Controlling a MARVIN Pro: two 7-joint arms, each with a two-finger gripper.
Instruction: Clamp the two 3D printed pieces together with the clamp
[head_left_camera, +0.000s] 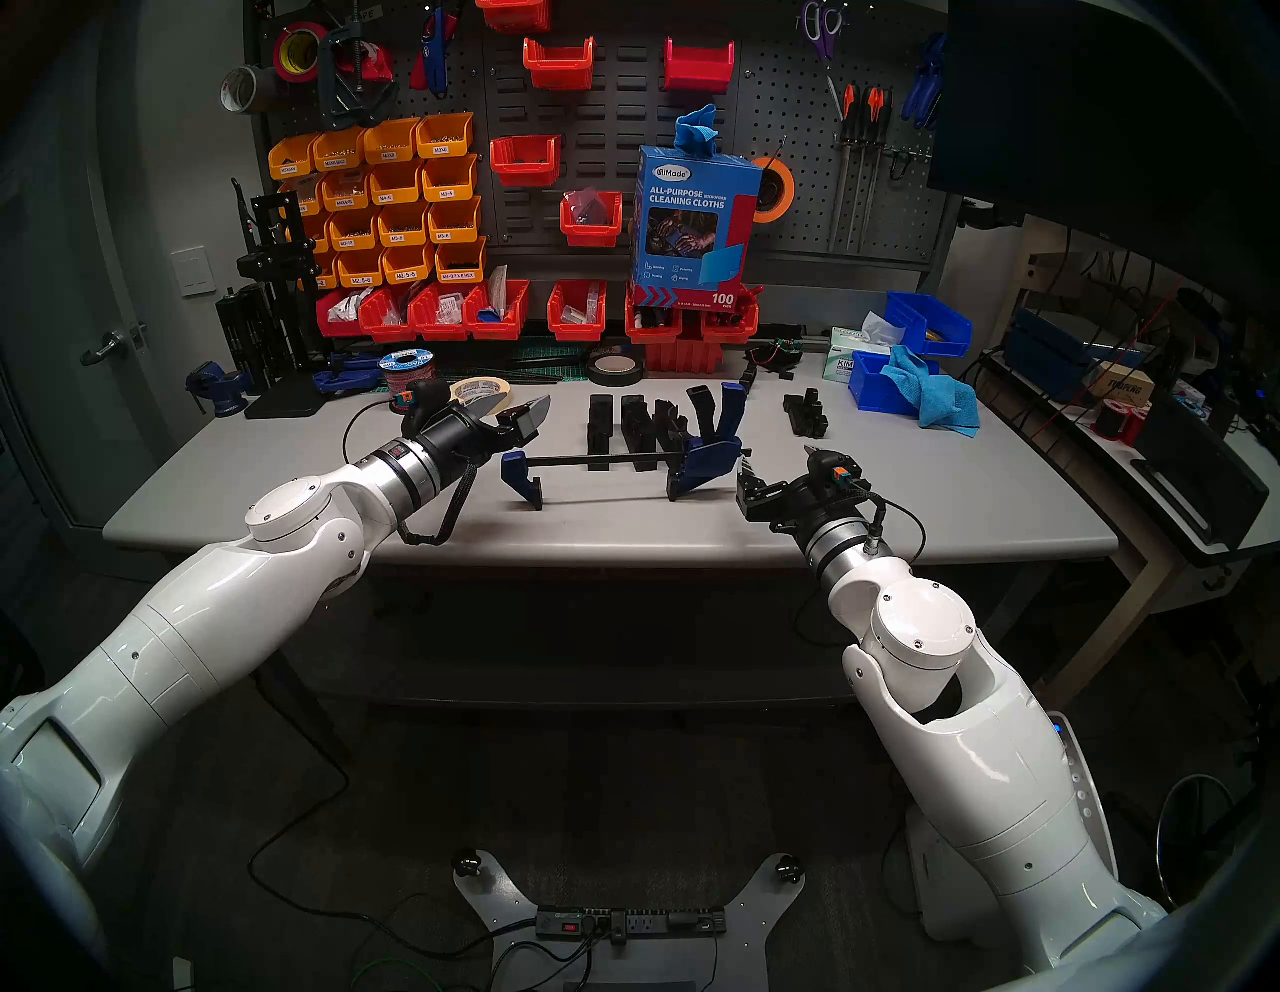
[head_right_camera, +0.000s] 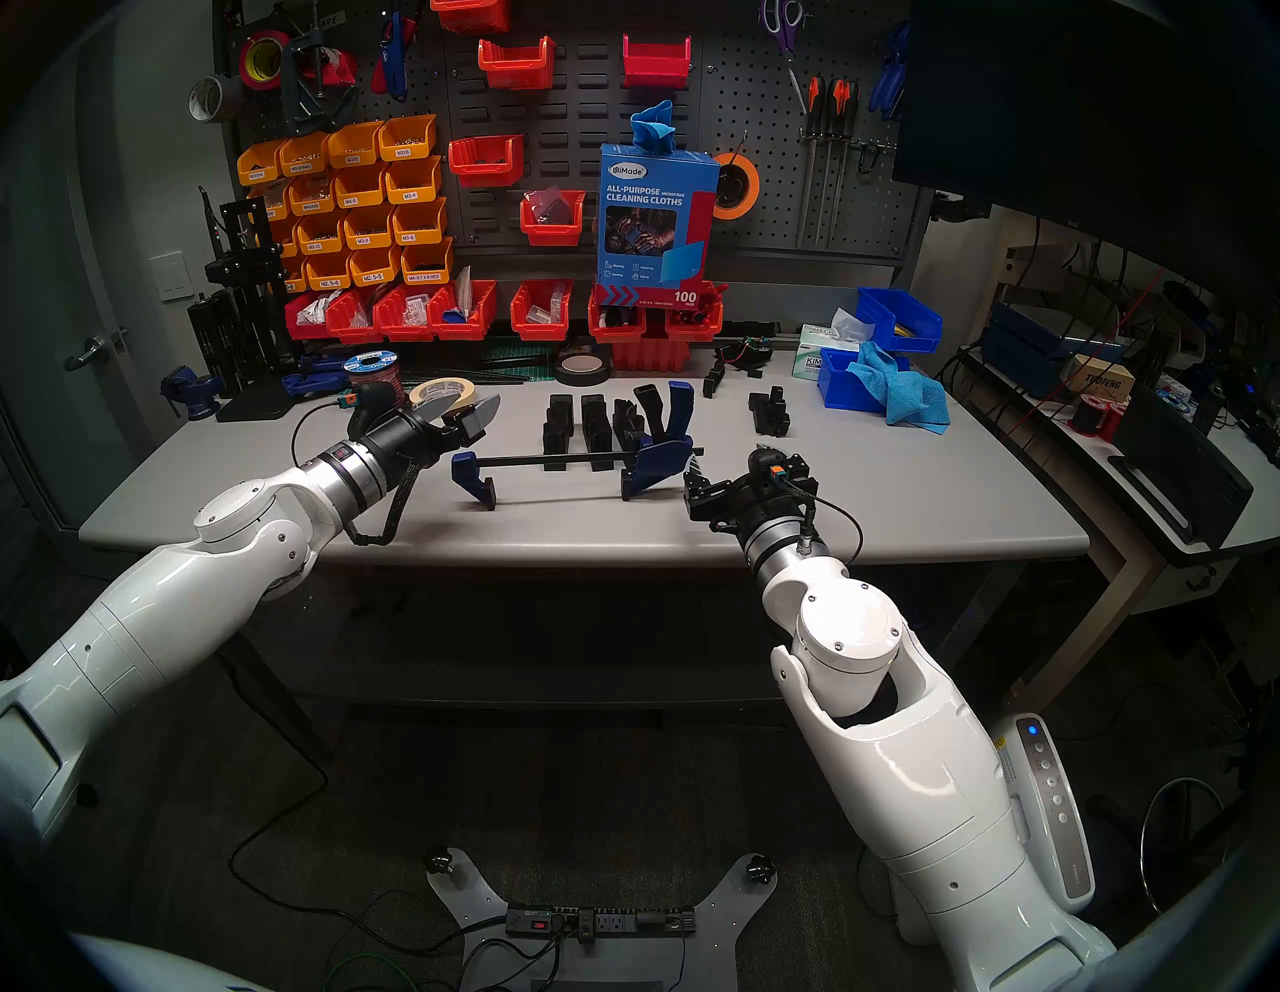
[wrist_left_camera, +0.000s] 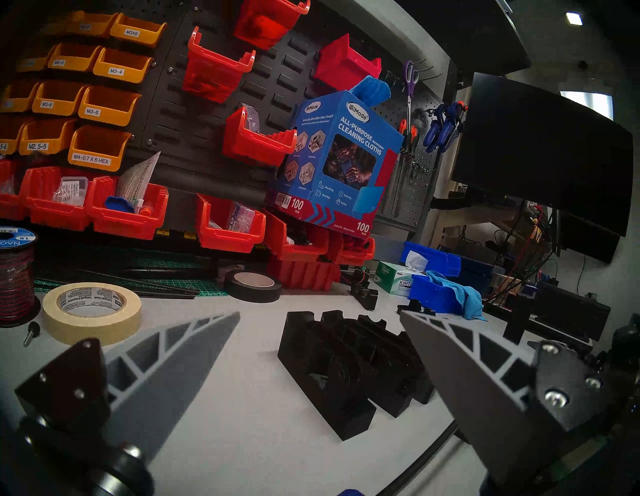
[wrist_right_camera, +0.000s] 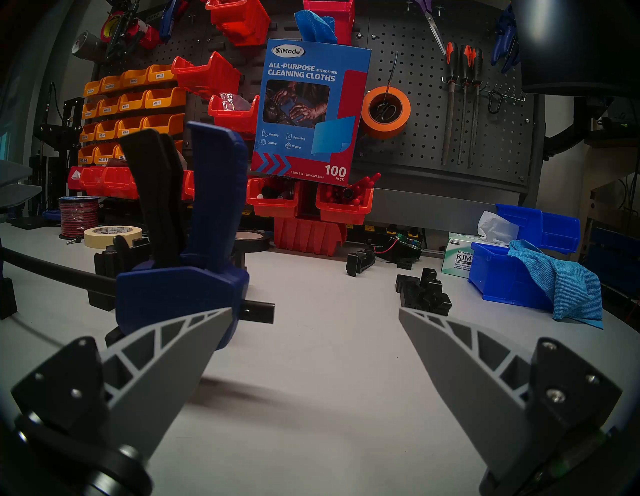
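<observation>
The clamp stands on the grey table with both blue jaws down, bar level and trigger handle pointing up at its right end. Three upright black 3D printed pieces stand in a row just behind the bar, which crosses them in the head views; they also show in the left wrist view. My left gripper is open and empty, above the clamp's left jaw. My right gripper is open and empty, just right of the handle end.
A black stepped part lies at the right. Behind it are a blue bin with a blue cloth and a tissue box. Masking tape, black tape and a wire spool sit at the back. A bench vise is far left.
</observation>
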